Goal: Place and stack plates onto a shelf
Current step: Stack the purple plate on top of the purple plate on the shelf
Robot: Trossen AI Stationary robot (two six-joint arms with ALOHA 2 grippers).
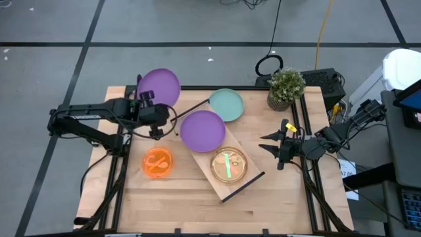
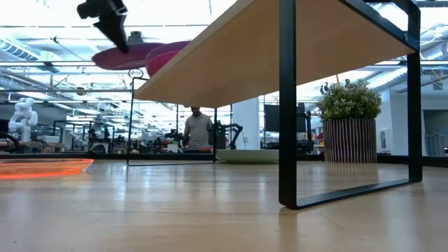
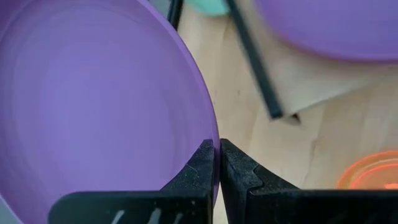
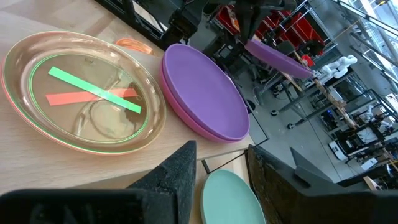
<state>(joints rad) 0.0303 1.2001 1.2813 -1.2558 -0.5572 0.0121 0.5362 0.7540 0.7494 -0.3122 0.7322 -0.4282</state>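
Observation:
My left gripper is shut on a large purple plate, held in the air over the table's far left corner. The shelf, a light board on a black frame, lies aslant mid-table. It bears a purple plate on a magenta one and translucent plates with green and red strips inside. A teal plate and an orange plate rest on the tabletop. At the right, my right gripper hovers open, touching nothing. My left gripper pinches the purple plate's rim between its two fingers, one on the plate's hollow upper face and the other on its underside. The plate is lifted clear of the table and juts out from the fingertips.
A potted plant stands at the far right corner. The shelf's black legs rise from the tabletop. Bare wood lies along the near edge. A person stands in the room beyond the table.

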